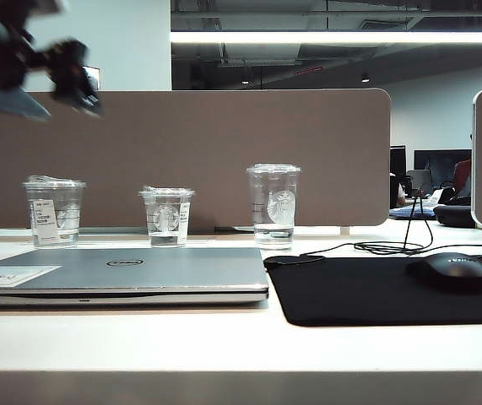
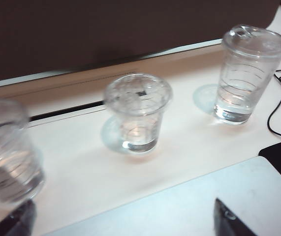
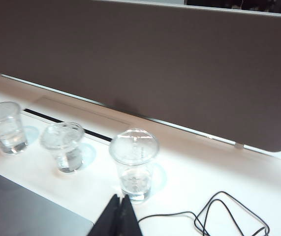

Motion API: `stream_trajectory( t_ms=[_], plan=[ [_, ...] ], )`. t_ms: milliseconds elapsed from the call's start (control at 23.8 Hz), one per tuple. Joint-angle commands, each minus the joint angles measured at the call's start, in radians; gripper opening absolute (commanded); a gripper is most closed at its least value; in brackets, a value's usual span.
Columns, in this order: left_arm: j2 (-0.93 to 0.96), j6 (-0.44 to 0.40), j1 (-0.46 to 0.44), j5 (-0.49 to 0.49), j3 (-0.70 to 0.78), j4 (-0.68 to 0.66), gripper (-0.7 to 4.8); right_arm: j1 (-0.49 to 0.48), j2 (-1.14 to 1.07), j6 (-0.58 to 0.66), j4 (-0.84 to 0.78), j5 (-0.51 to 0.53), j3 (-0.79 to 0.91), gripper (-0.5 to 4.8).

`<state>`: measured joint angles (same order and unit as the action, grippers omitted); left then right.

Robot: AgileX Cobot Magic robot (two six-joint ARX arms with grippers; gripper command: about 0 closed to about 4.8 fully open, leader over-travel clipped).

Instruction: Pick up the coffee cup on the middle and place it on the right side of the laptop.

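Laptop (image 1: 122, 274) lying nearest, coffee cup (image 1: 166, 217) standing untouched behind it at 12 o'clock, between two other cups. Left gripper (image 2: 120, 219) is hovering high at 10 o'clock, fingers spread wide, holding nothing; right gripper (image 3: 119, 209) is pinched closed, empty. Left should be descending centred, clearing both neighbours.

Coffee cup (image 1: 166, 217): short, wide, clear plastic, flat clear lid, pale round logo facing front; upright on the desk, a little clear liquid inside, just behind the laptop (image 1: 139, 272). Laptop: silver-grey, closed, lying flat, white-and-red sticker at its front left corner.
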<state>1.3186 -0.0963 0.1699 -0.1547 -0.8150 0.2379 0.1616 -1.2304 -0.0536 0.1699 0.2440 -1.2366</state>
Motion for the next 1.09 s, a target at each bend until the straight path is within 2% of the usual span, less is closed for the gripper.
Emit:
stream_trajectory(
  t_ms=[42, 294, 588, 798, 882, 1092],
  plan=[
    [0.126, 0.003, 0.017, -0.007, -0.038, 0.099, 4.79, 0.000, -0.038, -0.003, -0.024, 0.003, -0.032, -0.05],
    [0.404, 0.035, 0.036, -0.003, -0.160, 0.216, 4.79, 0.000, -0.094, -0.003, -0.020, 0.002, -0.035, -0.05],
    [0.649, 0.071, 0.037, -0.007, -0.360, 0.232, 4.79, 0.000, -0.150, -0.004, -0.024, 0.002, -0.035, -0.05],
    [0.737, 0.071, 0.039, -0.018, -0.451, 0.288, 4.79, 0.000, -0.165, -0.027, -0.016, 0.002, -0.035, -0.06],
    [0.801, 0.070, 0.042, -0.018, -0.530, 0.287, 4.79, 0.000, -0.169, -0.056, -0.013, 0.001, -0.035, -0.05],
    [0.864, 0.070, 0.050, -0.004, -0.605, 0.285, 4.79, 0.000, -0.169, -0.056, -0.013, -0.002, -0.035, -0.05]
  ],
)
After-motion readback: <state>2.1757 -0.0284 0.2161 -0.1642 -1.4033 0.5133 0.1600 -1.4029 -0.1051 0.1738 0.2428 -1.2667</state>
